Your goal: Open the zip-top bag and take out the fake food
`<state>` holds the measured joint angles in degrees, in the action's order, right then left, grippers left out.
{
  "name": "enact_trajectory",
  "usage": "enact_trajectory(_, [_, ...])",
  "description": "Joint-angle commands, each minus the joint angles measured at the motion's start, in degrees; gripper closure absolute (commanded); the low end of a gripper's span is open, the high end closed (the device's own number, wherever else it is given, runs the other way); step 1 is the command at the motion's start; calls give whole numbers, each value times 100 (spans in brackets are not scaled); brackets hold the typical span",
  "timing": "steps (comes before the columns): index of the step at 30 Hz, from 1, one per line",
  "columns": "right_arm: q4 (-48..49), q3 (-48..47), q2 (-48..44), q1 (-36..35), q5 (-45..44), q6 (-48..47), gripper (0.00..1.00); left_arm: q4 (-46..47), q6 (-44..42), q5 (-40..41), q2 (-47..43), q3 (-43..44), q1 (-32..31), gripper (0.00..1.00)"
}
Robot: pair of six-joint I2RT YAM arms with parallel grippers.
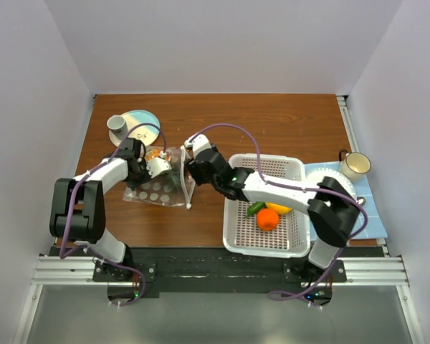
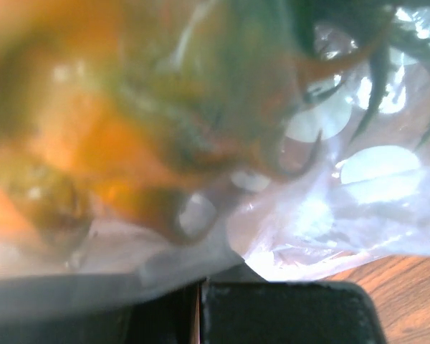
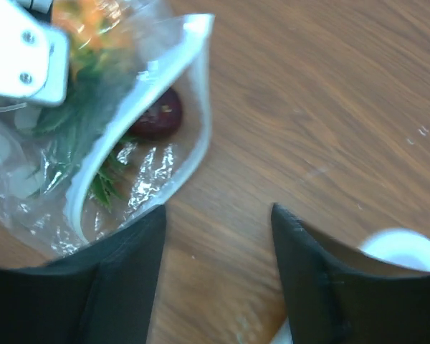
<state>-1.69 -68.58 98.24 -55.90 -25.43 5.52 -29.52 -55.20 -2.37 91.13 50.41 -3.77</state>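
The right gripper (image 3: 218, 215) has its two black fingers spread wide with nothing between them, over bare wood table (image 3: 330, 107) just beside the bag's mouth. The left gripper (image 1: 155, 167) is pressed against the bag (image 3: 150, 168) from the far-left side; its wrist view is a blur of orange and green behind plastic, but its fingers are closed (only one black finger shows at the bottom edge).

There is one bag, clear and crinkly with white dots, lying on the table left of the basket (image 1: 290, 231). Its mouth is open, the white zip edge curving toward the right gripper. Fake food (image 3: 93, 21) shows inside as three pieces: an orange piece, a leafy green piece (image 3: 72, 129) and a round dark red piece (image 3: 158, 118) nearest the mouth.

The one white perforated basket, rectangular, holds three more: a round orange (image 1: 267, 219), a yellow lemon (image 1: 279, 208) and a green cucumber (image 1: 256, 208), close together. A strip of bare wood shows between bag and basket.

Near the far-left corner stand one grey cup (image 1: 117, 125) and one cream-and-blue plate (image 1: 142, 122). At the right edge, one mug (image 1: 355, 165) sits by a blue cloth (image 1: 369, 211)
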Motion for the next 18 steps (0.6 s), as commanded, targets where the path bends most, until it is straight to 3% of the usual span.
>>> enact_trajectory(1, [395,-323,660,35,214,-420,48,34,-175,-141,-245,30,-27,100])
enact_trajectory(3, [398,-437,828,35,301,-429,53,51,-219,-97,-245,4,-18,100])
enact_trajectory(8, [740,-472,1153,35,811,-280,52,113,-263,-44,-219,-14,-18,100])
enact_trajectory(9, [775,-516,1215,27,873,-236,48,130,-272,-35,-219,-31,-18,100])
enact_trajectory(10, [776,-621,1276,26,1021,-201,31,139,-281,-27,-219,-40,-18,100])
enact_trajectory(13, [1091,-631,1330,27,1286,-87,4,174,-255,-35,-201,-49,-18,100])
enact_trajectory(18, [1786,-384,1329,35,1839,55,1,166,-202,-149,-184,-14,-27,100])
